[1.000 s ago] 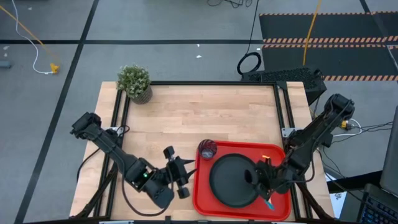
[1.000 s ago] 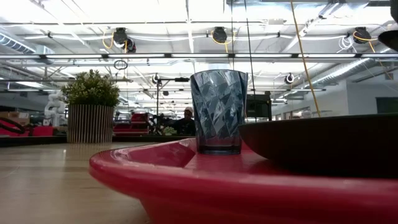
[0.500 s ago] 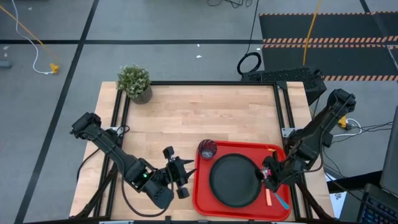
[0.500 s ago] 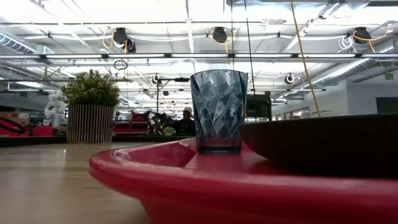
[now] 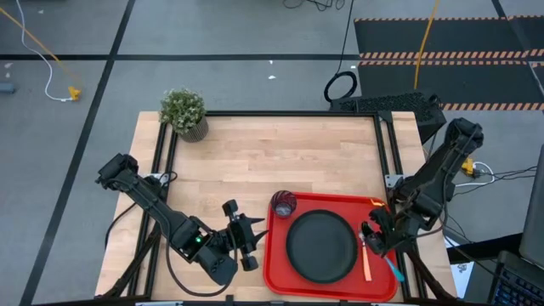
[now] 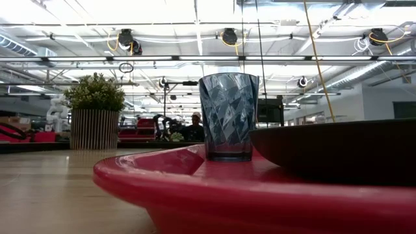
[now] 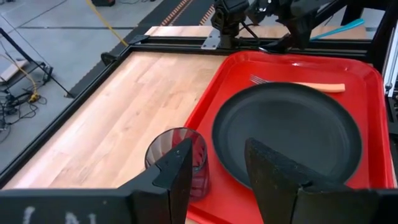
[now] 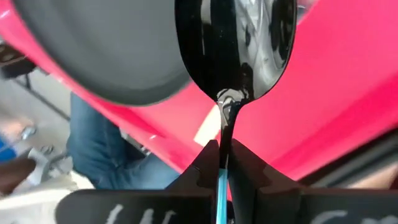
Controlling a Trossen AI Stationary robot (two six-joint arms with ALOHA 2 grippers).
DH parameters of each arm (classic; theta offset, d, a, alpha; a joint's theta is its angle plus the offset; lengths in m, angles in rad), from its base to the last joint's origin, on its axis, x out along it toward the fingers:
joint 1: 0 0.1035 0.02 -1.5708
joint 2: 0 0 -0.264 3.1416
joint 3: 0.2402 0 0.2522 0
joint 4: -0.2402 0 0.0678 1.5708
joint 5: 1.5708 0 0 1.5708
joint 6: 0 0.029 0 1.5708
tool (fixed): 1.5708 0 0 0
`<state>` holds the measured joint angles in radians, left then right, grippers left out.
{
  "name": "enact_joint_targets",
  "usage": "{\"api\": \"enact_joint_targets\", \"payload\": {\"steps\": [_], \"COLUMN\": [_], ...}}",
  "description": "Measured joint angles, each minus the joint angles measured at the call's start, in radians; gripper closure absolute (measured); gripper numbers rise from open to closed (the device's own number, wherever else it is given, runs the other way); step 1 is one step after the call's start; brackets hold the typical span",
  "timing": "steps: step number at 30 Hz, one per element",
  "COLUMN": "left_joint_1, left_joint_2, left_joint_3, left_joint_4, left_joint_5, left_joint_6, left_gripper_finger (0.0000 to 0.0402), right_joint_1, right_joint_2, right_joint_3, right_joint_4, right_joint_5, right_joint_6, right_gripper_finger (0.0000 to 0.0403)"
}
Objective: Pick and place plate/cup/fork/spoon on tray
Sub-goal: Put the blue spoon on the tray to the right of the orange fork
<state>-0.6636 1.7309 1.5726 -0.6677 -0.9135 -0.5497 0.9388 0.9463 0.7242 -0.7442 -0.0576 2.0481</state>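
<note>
The red tray (image 5: 276, 263) lies at the table's near right. On it lie the black plate (image 5: 321, 246), the glass cup (image 5: 283, 204) at the tray's far left corner, and the orange-handled fork (image 5: 367, 262) right of the plate. My right gripper (image 5: 367, 240) is over the tray's right part, shut on the blue-handled spoon (image 5: 393, 270). My left gripper (image 5: 252, 242) is open and empty just left of the tray, its fingers (image 7: 180, 171) facing the cup (image 7: 180, 155) and plate (image 7: 286, 130). My right gripper pinches the spoon between its two fingers at the neck (image 8: 224, 134), where the dark metal meets the blue handle (image 8: 221, 202). The spoon lies along the fingers, its bowl (image 8: 236, 43) sticking out ahead of them. It is held above the tray's right part.
A potted plant (image 5: 184, 112) stands at the table's far left corner. The wooden table top (image 5: 272, 161) stretches beyond the tray. Black frame rails (image 5: 387, 153) run along the table's edges. In the low view the cup (image 6: 227, 116) stands on the tray (image 6: 195, 188) beside the plate (image 6: 338, 146).
My right gripper has gone from over the plate's right edge toward the table's right edge, carrying the spoon with it. The fork now shows lying on the tray beside the plate.
</note>
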Motion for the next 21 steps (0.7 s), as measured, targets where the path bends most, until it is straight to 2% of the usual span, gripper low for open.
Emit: {"api": "enact_joint_targets", "payload": {"steps": [11, 21], "left_joint_1": [0.002, 0.002], "left_joint_2": [0.0, 0.0], "left_joint_3": [0.0, 0.0], "left_joint_4": [0.001, 0.001], "left_joint_5": [-0.002, -0.002], "left_joint_6": [0.031, 0.039], "left_gripper_finger": [0.0252, 0.0252], "right_joint_1": [0.098, 0.104], "right_joint_2": [0.079, 0.227], "right_joint_3": [0.0, 0.0], "right_joint_4": [-0.069, -0.08], "right_joint_5": [0.002, 0.056], "right_joint_6": [0.221, 0.218], "right_gripper_finger": [0.0397, 0.0397]}}
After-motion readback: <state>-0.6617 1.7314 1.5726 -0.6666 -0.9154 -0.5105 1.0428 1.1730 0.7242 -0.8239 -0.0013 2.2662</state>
